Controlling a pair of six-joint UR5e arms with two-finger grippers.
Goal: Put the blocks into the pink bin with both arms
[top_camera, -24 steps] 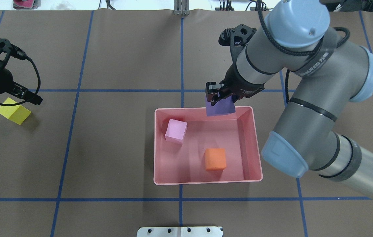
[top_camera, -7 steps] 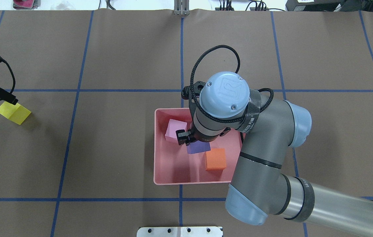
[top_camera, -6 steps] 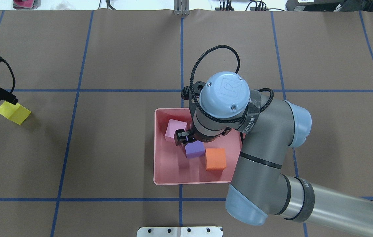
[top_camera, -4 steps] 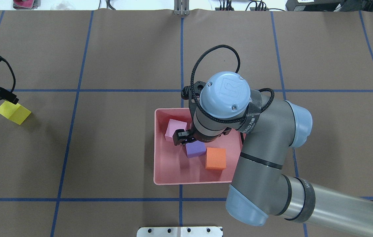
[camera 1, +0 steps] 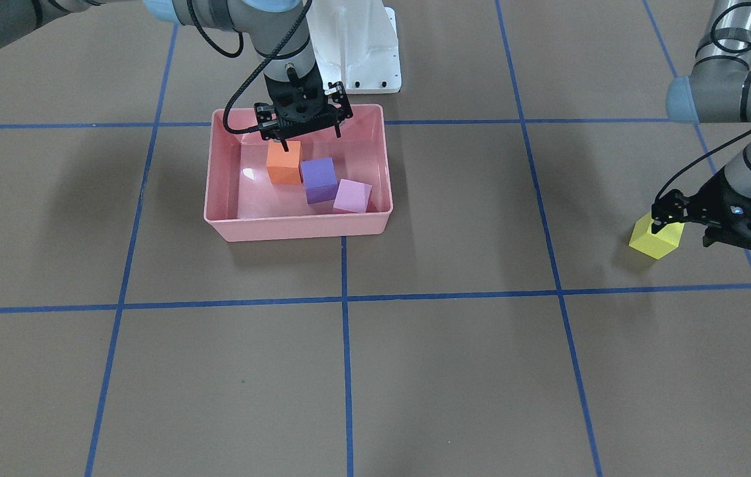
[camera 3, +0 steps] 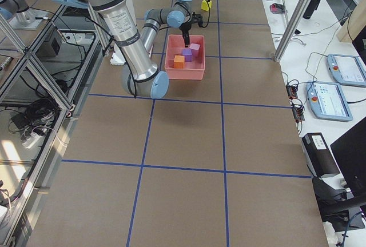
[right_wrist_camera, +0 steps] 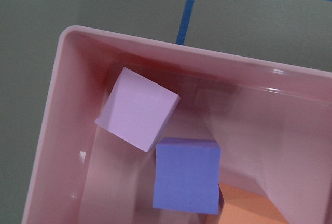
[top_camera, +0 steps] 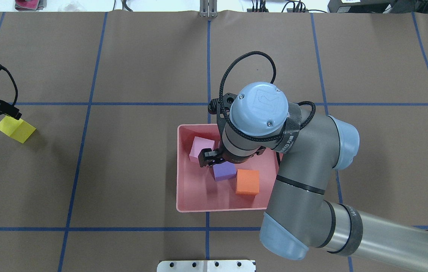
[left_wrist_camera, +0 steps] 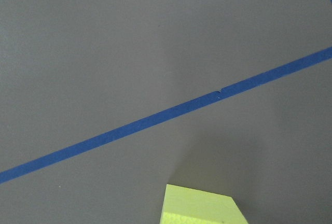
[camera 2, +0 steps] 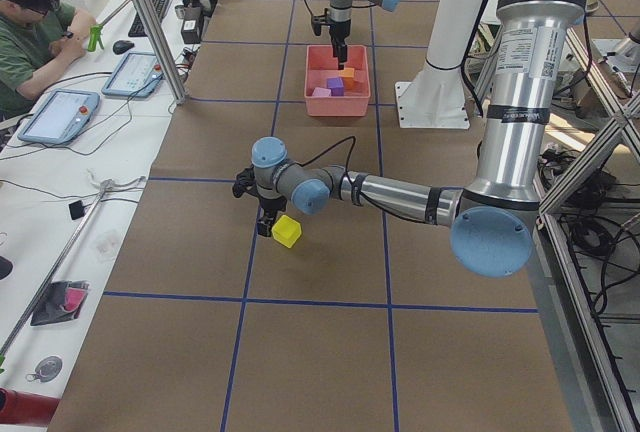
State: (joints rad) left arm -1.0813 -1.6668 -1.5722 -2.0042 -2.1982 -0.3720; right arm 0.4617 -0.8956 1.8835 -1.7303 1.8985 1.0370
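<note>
The pink bin point(top_camera: 178, 177) sits mid-counter, straddling a blue tape line point(top_camera: 207, 241). Three blocks are bunched inside it. The light pink block point(top_camera: 198, 147) is toward the far corner on the robot's left, with the purple block point(top_camera: 224, 172) in the middle and the orange block point(top_camera: 247, 182) next to it. Purple touches orange along a side and meets pink at a corner. None of them leans on a wall, and there is bare floor along the robot-side wall and the left wall.

The right gripper point(camera 1: 309, 134) hangs over the blocks, spread wide and holding nothing. From overhead one of its fingers point(top_camera: 206, 156) overlaps the pink block's edge; contact can't be told. The right arm point(top_camera: 304, 181) hides the bin's right wall overhead. Its strap point(top_camera: 288, 132) has lettering too small to read, and the blue joint cap point(top_camera: 261, 107) has an embossed logo.

The yellow block point(top_camera: 15, 127) lies on the counter point(top_camera: 130, 170), well apart from the bin on the robot's left, with open brown surface between. The left gripper point(camera 1: 681, 232) is right at it, spread apart, one finger over the block's top edge; contact unclear. Overhead it is cut off by the frame edge. The left wrist view catches only a corner of the block.
</note>
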